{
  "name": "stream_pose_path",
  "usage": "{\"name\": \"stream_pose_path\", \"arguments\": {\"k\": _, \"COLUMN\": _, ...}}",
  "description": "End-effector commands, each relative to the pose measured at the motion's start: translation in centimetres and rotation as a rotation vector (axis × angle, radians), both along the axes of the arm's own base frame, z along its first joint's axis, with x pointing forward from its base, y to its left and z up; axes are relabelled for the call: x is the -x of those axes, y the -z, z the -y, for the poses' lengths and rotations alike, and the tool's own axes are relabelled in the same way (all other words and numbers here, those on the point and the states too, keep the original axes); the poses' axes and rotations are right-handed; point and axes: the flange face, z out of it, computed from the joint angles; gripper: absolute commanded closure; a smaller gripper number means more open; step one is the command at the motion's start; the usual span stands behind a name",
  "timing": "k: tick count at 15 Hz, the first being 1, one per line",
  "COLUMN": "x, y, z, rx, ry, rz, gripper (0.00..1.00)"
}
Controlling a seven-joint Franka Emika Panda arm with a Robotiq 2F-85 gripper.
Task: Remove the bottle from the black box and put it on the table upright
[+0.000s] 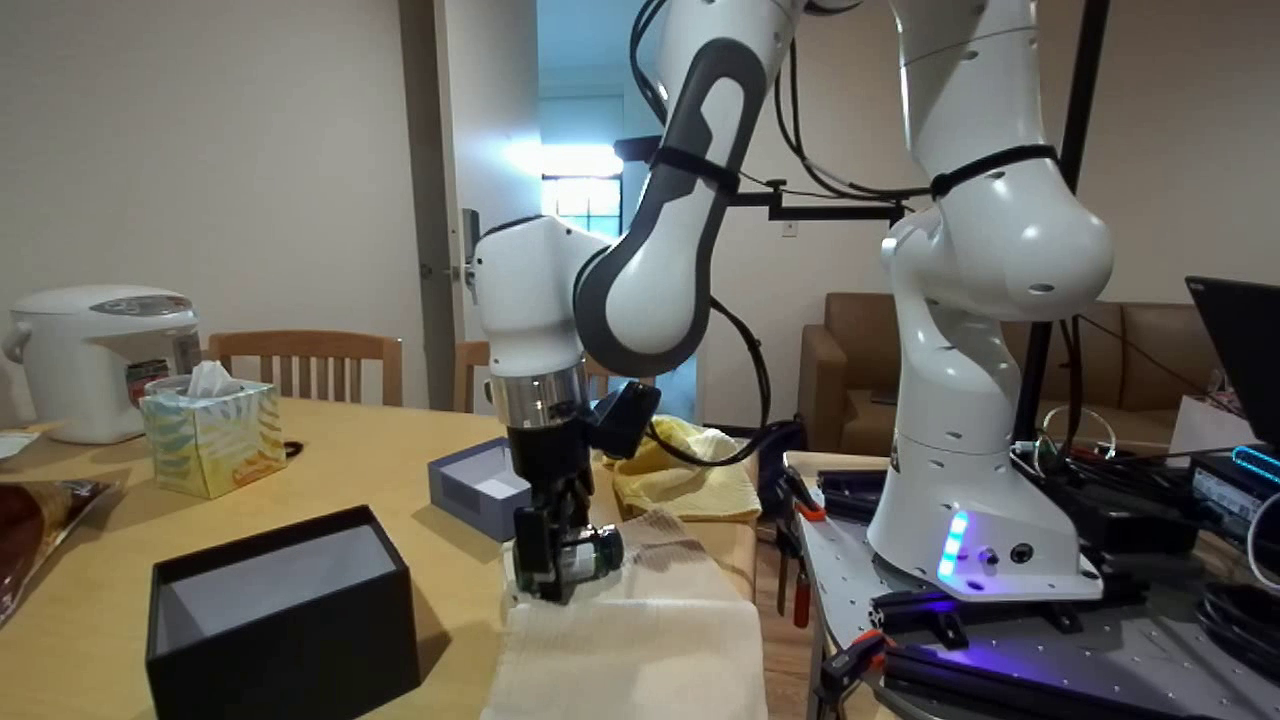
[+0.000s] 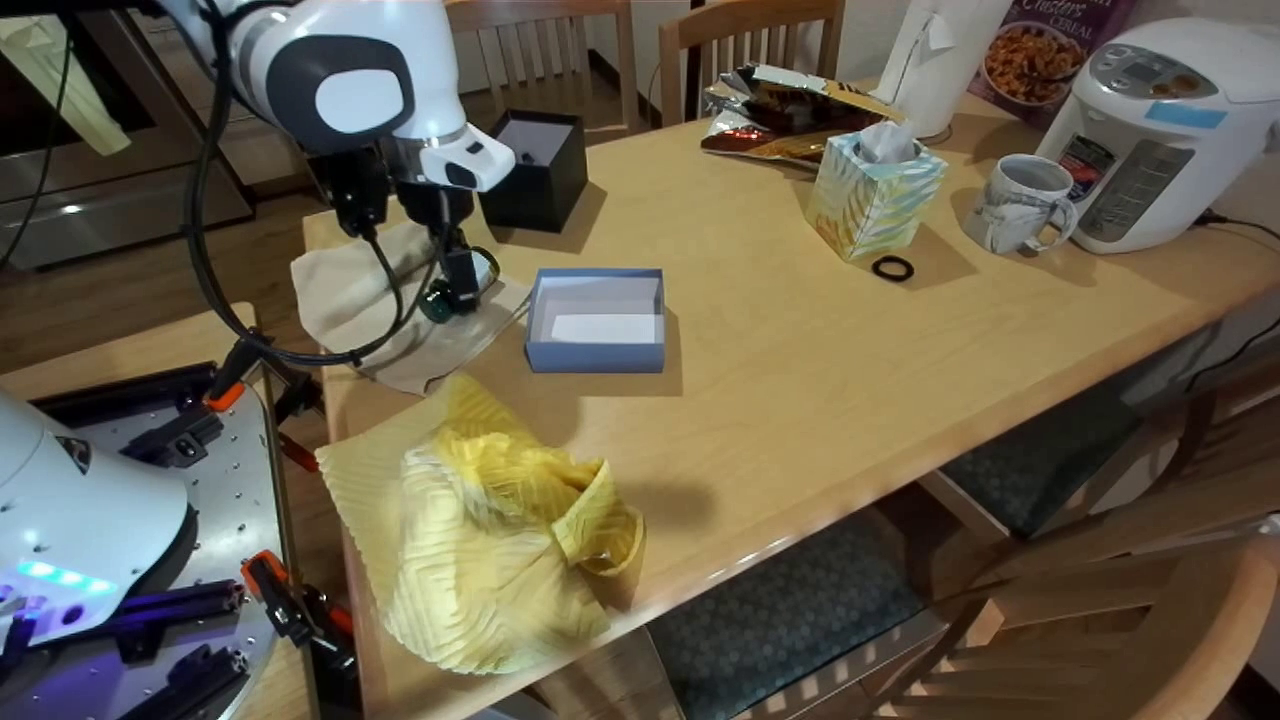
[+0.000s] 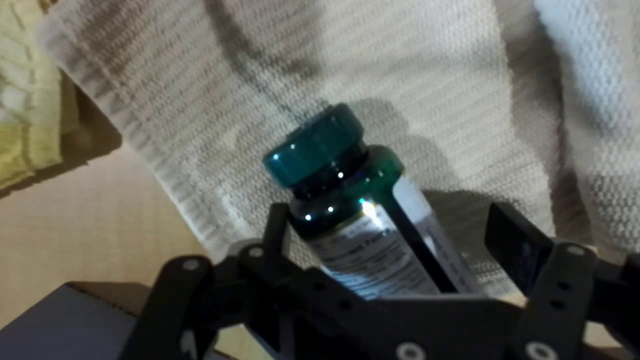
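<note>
Wooden table (image 2: 800,330), bottle (image 3: 362,215) down: stand it next

Outside the black box (image 1: 290,640), the bottle lies on its side on the pale cloth (image 1: 630,660). The gripper (image 3: 395,232) straddles it, jaws spread wide, gripping nothing. One jaw stands close by the bottle's shoulder, its opposite clearly apart, so centring before squeezing seems wise. Then lift gently, rotate to vertical and set down on bare table; cloth folds could topple it.
</note>
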Motion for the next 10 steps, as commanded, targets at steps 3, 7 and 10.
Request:
{"name": "stream_pose_path", "arguments": {"k": 3, "x": -0.61, "y": 0.76, "z": 0.1, "rx": -0.023, "ry": -0.026, "rz": -0.01, "gripper": 0.0}}
{"name": "stream_pose_path", "arguments": {"k": 7, "x": -0.56, "y": 0.48, "z": -0.21, "rx": -0.006, "ry": -0.13, "rz": -0.041, "gripper": 0.0}}
{"name": "stream_pose_path", "arguments": {"k": 10, "x": -0.58, "y": 0.37, "z": -0.34, "rx": -0.004, "ry": -0.234, "rz": -0.07, "gripper": 0.0}}
